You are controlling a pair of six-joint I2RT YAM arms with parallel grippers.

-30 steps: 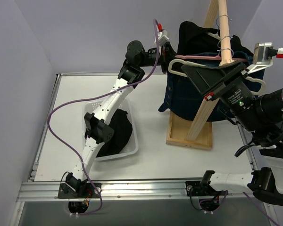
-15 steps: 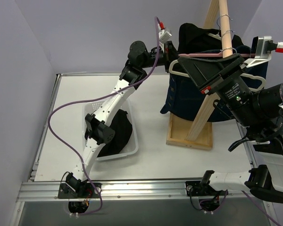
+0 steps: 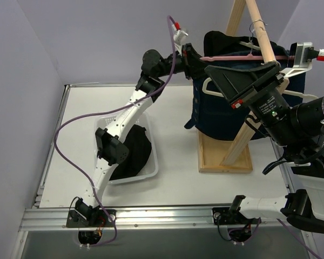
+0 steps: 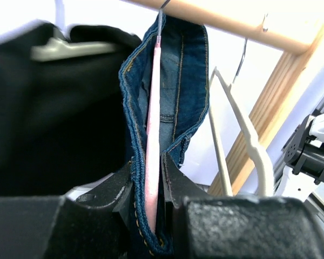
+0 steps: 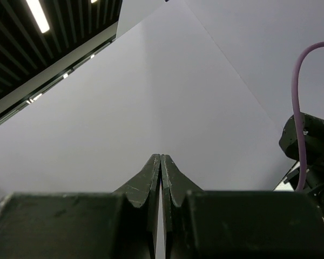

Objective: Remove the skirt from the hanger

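Lavender walls all round, white worktop (image 3: 178,162) underneath. Closest in, toward the worktop's left edge, a white basket (image 3: 135,178) has another garment (image 3: 134,151) bunched up inside as a black heap, well apart from the rack. The right gripper (image 5: 160,156) is clamped tight on nothing and points up at the wall. There's a white label (image 3: 270,112) on that arm, but the print's too small to read.

Further back, by the right edge, a wooden rack (image 3: 243,140) stands on its flat base. The left gripper (image 4: 148,170) is clenched on the pink hanger (image 4: 153,108), with the denim garment (image 4: 186,81) waistband pinched in too. Just beside that, the hanger (image 4: 252,139), cream, hangs bare from the rail. A black top (image 4: 54,118) hangs on the denim's other side.
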